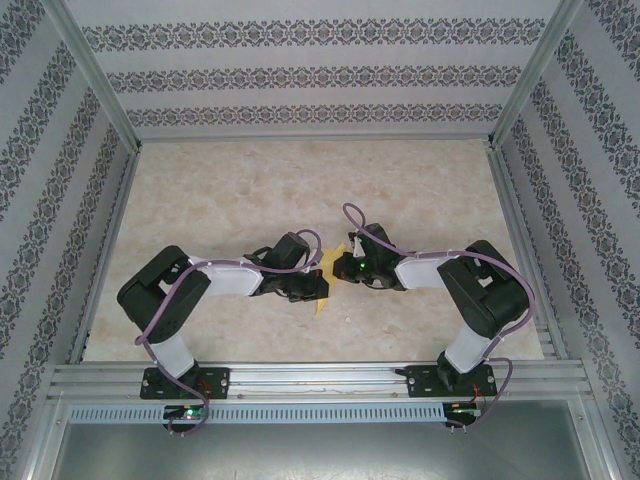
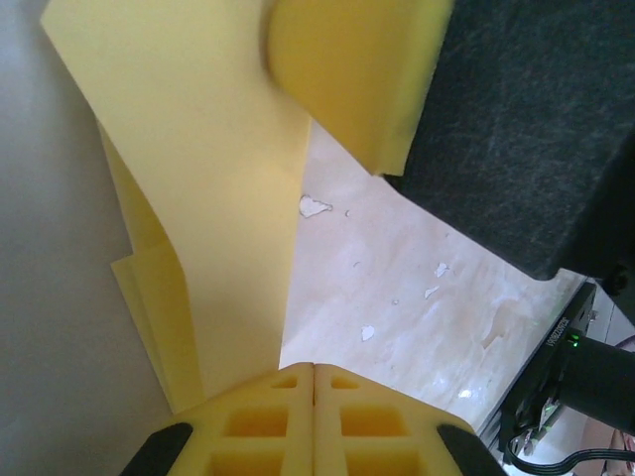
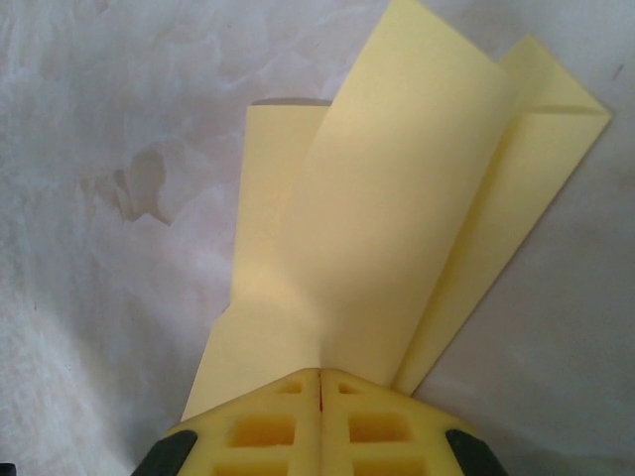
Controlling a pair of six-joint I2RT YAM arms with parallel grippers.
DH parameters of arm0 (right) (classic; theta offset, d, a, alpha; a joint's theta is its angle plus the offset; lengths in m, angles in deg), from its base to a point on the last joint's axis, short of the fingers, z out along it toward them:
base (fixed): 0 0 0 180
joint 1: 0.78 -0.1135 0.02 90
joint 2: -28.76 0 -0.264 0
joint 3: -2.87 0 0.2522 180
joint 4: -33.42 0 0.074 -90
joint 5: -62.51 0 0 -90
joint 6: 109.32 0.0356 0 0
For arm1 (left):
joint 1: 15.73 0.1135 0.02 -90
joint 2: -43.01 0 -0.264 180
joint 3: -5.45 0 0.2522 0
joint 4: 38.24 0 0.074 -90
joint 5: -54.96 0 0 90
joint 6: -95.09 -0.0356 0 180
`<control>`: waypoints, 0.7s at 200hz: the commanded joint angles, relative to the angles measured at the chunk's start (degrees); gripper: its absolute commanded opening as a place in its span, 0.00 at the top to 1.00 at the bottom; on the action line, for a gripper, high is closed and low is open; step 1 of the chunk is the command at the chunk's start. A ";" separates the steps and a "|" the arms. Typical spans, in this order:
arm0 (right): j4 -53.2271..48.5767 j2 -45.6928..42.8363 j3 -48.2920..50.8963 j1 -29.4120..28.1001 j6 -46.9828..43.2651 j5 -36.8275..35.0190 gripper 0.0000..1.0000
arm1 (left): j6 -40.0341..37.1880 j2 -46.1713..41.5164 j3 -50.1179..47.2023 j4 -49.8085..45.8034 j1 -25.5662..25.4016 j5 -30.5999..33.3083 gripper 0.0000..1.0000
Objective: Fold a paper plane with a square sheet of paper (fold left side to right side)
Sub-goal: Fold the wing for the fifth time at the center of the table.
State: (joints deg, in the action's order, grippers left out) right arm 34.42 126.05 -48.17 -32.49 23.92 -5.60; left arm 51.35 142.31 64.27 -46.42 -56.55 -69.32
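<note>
Both jaws tight, paper [image 3: 397, 228] in right

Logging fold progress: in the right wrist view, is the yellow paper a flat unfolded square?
No, the paper shows overlapping folded layers running into the shut right gripper.

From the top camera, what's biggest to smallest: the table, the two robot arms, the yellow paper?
1. Beige marbled table
2. left black-and-white arm and right black-and-white arm, looking alike
3. Smallest: the folded yellow paper sheet, partly hidden
</note>
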 commanded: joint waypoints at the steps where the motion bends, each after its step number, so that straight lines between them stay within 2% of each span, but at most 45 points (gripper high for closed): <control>1: -6.41 3.60 1.33 -0.03 -1.40 -3.60 1.00 | -0.57 1.17 -0.21 0.33 -0.12 0.17 0.94; 69: -6.43 2.62 0.62 -0.11 -1.67 -2.67 1.00 | 0.04 3.23 -0.94 1.85 -0.14 -0.30 0.94; 140: -5.19 -7.72 -3.47 2.68 -4.75 3.68 1.00 | -0.67 4.36 -2.20 0.26 -0.06 1.04 0.95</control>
State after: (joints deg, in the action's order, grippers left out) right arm 30.31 123.10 -49.70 -30.94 21.54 -3.94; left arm 51.41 144.96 63.64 -43.58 -56.55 -70.00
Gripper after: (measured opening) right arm 0.050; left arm 0.055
